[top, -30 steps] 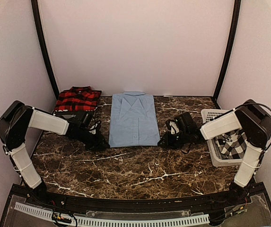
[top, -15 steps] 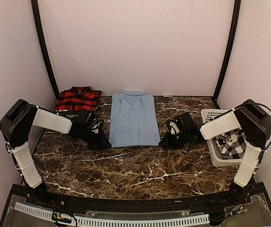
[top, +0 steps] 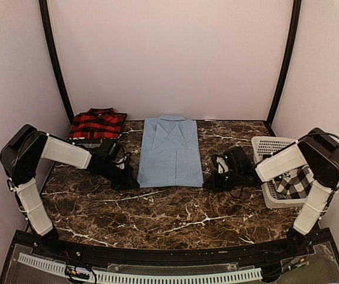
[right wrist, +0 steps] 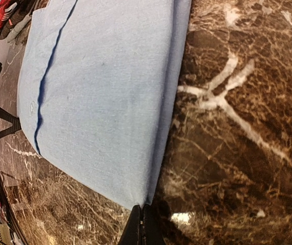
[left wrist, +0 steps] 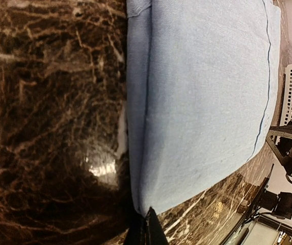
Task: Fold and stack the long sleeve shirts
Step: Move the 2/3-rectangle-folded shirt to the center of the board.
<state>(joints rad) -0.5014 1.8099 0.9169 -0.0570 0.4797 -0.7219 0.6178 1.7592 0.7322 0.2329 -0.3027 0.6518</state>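
The left gripper [left wrist: 146, 230] has its two fingers pressed tight together low on the table, and the near left corner of the light blue shirt [top: 170, 151] runs right into the tips, so it looks nipped between them. The right gripper [right wrist: 142, 224] does the same on the other side: fingers closed flat against each other with the shirt's near right corner caught at their point. Both arms reach in from the sides, wrists down close to the dark marble table [top: 175, 216].

Between them the light blue shirt lies folded and flat in the middle of the table, collar towards the back wall, button line running down its centre. At the back left corner sits the red-and-black plaid shirt [top: 97, 124], folded, apart from the blue one. Off to the right stands the white basket [top: 268, 144], with the black-and-white checked shirt [top: 293, 182] bundled inside it behind the right arm.
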